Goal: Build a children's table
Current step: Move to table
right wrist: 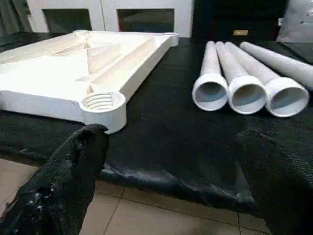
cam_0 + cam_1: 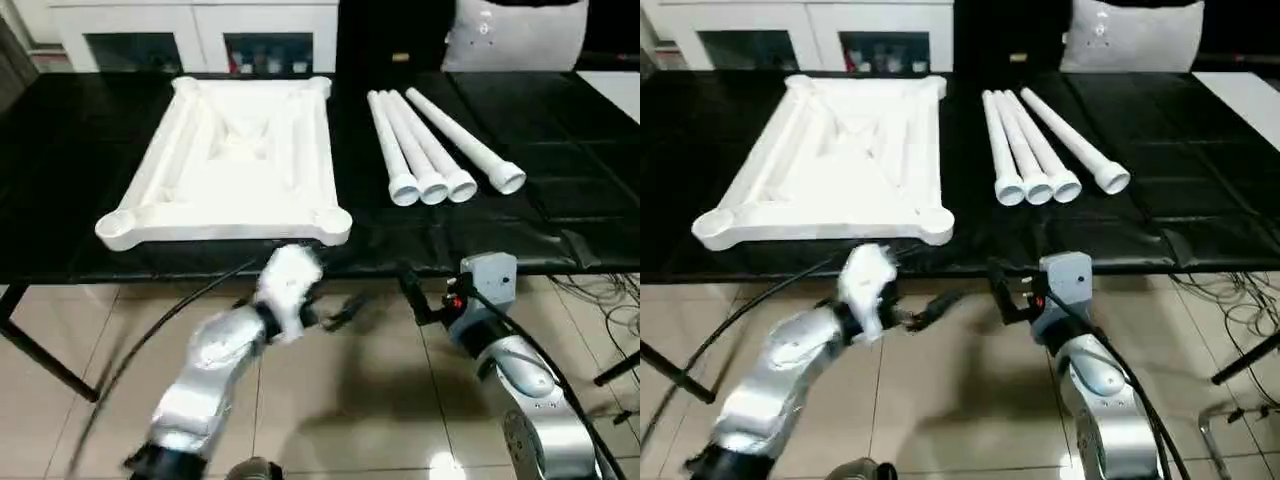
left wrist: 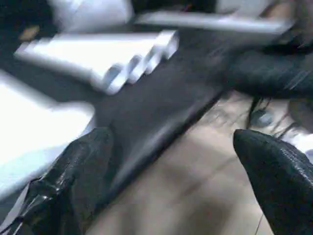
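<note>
Hovering off the table edge (image 2: pixel 200 262): both tools (jaws wide).

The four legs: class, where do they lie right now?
The legs lie side by side on the black table, right of the top, open ends toward the robot.

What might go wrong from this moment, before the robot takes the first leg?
1. The four legs lie loose on the black table, three touching: a nudge might roll them.
2. The top lies close to the table's near edge, so a push could slide it off.
3. Both open grippers, left and right, hover higher than that edge and may hit it when lowering.
</note>
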